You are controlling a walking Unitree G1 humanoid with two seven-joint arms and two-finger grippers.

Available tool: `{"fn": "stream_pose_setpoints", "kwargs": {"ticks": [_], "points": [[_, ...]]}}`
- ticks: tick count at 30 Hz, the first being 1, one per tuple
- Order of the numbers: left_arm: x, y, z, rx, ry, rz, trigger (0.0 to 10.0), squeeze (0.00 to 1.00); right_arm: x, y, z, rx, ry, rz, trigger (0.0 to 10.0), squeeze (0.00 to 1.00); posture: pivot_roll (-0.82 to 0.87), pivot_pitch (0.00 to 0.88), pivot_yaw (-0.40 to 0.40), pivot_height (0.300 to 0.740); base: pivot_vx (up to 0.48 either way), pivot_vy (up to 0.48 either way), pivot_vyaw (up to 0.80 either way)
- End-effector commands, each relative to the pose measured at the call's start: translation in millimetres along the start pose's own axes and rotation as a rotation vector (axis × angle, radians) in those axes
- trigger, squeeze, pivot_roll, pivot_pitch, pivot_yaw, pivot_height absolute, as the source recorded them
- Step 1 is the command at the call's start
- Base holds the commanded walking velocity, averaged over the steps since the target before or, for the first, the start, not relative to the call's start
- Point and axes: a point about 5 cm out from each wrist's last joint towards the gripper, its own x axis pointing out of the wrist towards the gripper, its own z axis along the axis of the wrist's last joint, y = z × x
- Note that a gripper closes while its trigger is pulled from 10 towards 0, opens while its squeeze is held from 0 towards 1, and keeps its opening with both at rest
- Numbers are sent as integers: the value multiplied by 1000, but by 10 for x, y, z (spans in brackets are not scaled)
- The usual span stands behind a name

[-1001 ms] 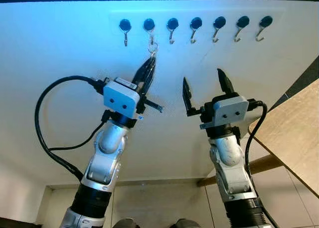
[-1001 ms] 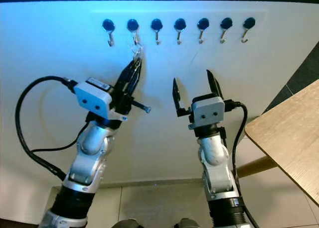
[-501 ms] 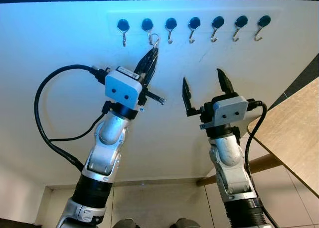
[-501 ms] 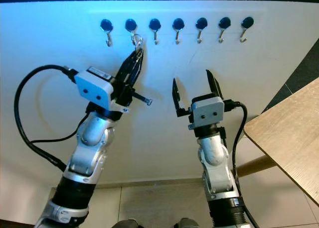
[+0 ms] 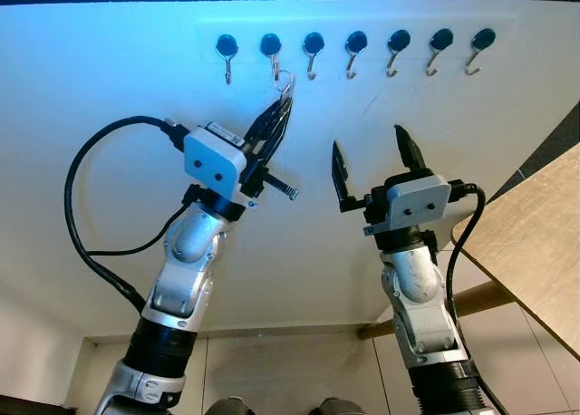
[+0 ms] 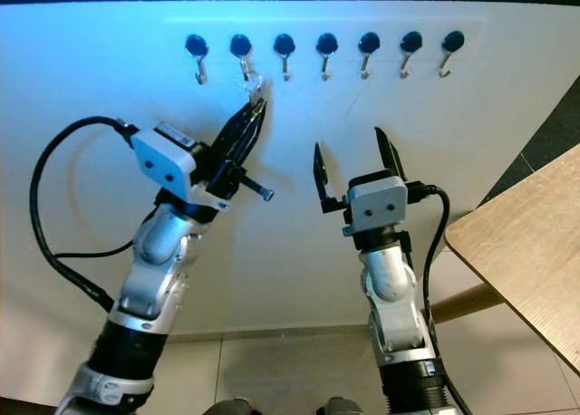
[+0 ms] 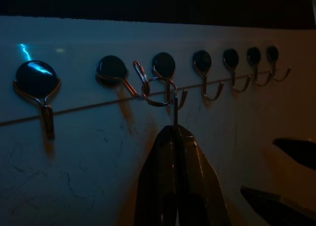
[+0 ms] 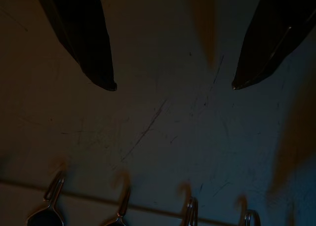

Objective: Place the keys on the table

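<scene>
Keys [image 7: 157, 90] hang on second hook [image 5: 271, 47], pinched by left gripper [image 5: 283, 107].

- Head stereo pair looks forward at the white wall [image 5: 136, 62], both eyes catching the row of hooks [image 5: 353, 48] plus both arms.
- Left wrist cam sits close under the hooks.
- Right wrist cam faces the same wall, dark, hooks at its edge.

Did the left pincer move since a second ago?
Yes. The left pincer, shut on the key ring, has gone up the wall, closer to the hooks. A second ago its tips sat lower under the second hook.
</scene>
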Motion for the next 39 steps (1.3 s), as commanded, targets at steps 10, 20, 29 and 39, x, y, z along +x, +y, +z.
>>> {"fn": "stream_pose_setpoints", "kwargs": {"ticks": [10, 20, 29, 39], "points": [[-70, 181, -123, 8, 85, 53, 0, 0, -52, 11, -57, 4, 39, 8, 10000, 0, 9, 90, -7, 740, 0, 0, 0], [-68, 139, -117, -173, 74, 56, 10000, 0, -60, 11, -61, 2, 42, 13, 10000, 0, 5, 83, -7, 740, 0, 0, 0], [-33, 90, -37, -203, 40, 16, 10000, 0, -55, 8, -55, 3, 40, 14, 10000, 0, 6, 89, -10, 740, 0, 0, 0], [2, 49, 45, -229, 22, -42, 10000, 0, -52, 8, -57, 6, 42, 15, 10000, 0, 9, 97, -13, 740, 0, 0, 0]]}}
